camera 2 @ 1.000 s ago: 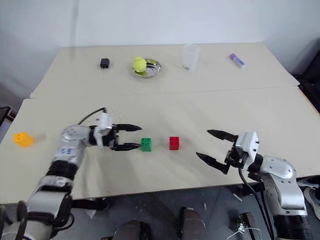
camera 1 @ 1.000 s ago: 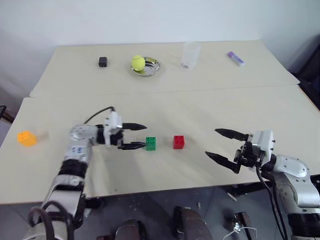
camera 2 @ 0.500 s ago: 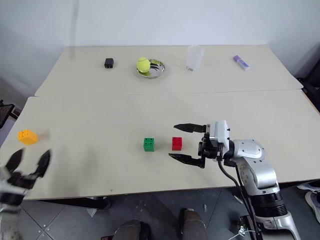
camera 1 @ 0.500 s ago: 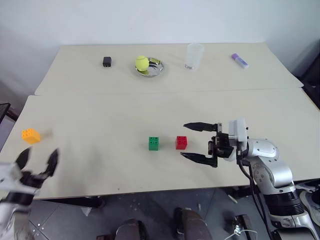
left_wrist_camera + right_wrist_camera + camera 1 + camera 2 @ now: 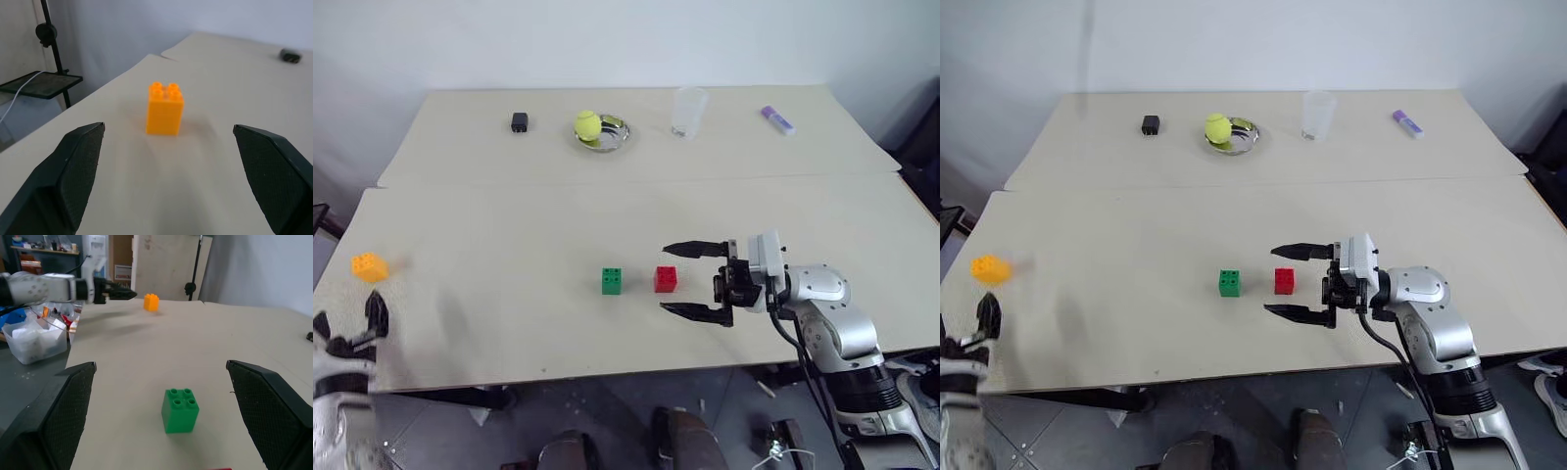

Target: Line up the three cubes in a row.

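green cube (image 5: pixel 612 281) and red cube (image 5: pixel 665 279) sit side by side mid-table; orange cube (image 5: pixel 368 266) waits far left, left gripper (image 5: pixel 171 171) spread toward it, right gripper (image 5: pixel 693 280) spread, empty.

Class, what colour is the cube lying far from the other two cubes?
Orange-yellow cube, clearest in the left wrist view.

Silver-grey jointed metal right arm (image 5: pixel 832 313) at lower right of the head views, white boxy wrist housing, black cable looping beneath, right gripper (image 5: pixel 693 279) of two tapered black fingers, left gripper (image 5: pixel 168 171) with broad, matte black textured pads (image 5: pixel 80 161)
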You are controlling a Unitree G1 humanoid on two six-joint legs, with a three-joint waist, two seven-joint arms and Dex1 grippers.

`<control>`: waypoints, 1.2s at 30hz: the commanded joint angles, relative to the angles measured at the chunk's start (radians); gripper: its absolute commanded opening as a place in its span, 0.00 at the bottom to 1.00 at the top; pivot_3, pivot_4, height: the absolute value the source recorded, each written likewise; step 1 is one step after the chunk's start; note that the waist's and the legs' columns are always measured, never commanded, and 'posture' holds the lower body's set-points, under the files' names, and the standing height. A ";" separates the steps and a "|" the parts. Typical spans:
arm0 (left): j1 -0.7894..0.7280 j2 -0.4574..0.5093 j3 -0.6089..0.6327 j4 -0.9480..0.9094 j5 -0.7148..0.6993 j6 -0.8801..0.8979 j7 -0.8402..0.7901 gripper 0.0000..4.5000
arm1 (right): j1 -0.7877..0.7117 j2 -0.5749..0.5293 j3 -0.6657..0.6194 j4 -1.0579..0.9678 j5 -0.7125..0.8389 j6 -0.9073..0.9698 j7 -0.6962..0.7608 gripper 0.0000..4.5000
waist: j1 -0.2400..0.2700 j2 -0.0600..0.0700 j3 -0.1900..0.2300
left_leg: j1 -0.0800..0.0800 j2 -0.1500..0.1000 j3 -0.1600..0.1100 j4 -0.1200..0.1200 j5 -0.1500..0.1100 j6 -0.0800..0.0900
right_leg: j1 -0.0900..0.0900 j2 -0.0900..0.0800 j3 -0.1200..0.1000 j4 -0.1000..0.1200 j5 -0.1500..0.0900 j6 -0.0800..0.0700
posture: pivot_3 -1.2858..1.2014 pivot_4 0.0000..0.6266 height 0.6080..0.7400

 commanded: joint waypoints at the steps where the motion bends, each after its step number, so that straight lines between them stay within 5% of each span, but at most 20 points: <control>1: -0.055 0.039 -0.021 0.072 0.040 0.029 0.059 1.00 | 0.000 0.007 -0.010 -0.024 -0.005 -0.002 -0.020 1.00 | -0.003 0.000 0.000 | 0.000 0.000 0.001 -0.001 0.000 0.000 | 0.000 0.000 -0.001 0.000 0.000 0.000 | 0.52 0.24 1.00; 7: -0.177 0.133 -0.062 0.260 0.079 0.014 0.057 0.96 | 0.034 0.009 -0.013 -0.049 -0.017 -0.008 -0.052 1.00 | 0.003 -0.001 0.000 | -0.001 0.002 0.007 -0.002 -0.001 -0.002 | -0.001 0.002 -0.007 -0.001 0.000 0.000 | 0.52 0.24 1.00; 17: -0.240 0.199 -0.098 0.371 0.085 -0.086 -0.039 0.33 | 0.075 0.008 -0.017 -0.077 -0.025 -0.010 -0.086 1.00 | 0.000 -0.001 0.000 | -0.001 0.002 0.009 -0.003 -0.001 -0.003 | -0.001 0.002 -0.007 -0.001 0.000 0.000 | 0.52 0.24 1.00; 22: -0.150 0.230 -0.152 0.168 -0.095 -0.163 -0.496 0.33 | 0.088 -0.020 -0.043 -0.080 -0.030 -0.011 -0.093 1.00 | 0.001 -0.001 0.000 | -0.001 0.003 0.011 -0.003 -0.001 -0.004 | -0.003 0.002 -0.008 -0.001 0.000 0.000 | 0.52 0.24 1.00; 26: -0.084 0.381 -0.336 -0.033 -0.209 0.034 -0.866 0.33 | 0.113 -0.071 -0.081 -0.065 -0.032 -0.010 -0.080 1.00 | 0.005 0.000 0.000 | -0.001 0.003 0.013 -0.004 -0.002 -0.005 | -0.004 0.002 -0.008 0.000 -0.001 -0.001 | 0.52 0.24 1.00; 31: -0.228 0.457 -0.610 0.160 -0.043 -0.120 -1.222 0.33 | 0.136 -0.110 -0.101 -0.054 -0.033 -0.012 -0.063 1.00 | 0.003 0.008 0.001 | 0.001 0.002 0.018 -0.005 -0.002 -0.005 | -0.004 0.002 -0.007 -0.001 -0.001 -0.002 | 0.52 0.24 1.00; 36: -0.425 0.415 -0.709 0.443 0.059 -0.291 -1.354 0.33 | 0.202 -0.147 -0.136 -0.111 -0.015 0.015 -0.072 1.00 | -0.015 0.008 0.001 | -0.001 0.003 0.021 -0.006 -0.001 -0.008 | -0.013 0.003 -0.004 0.001 -0.002 -0.004 | 0.52 0.24 1.00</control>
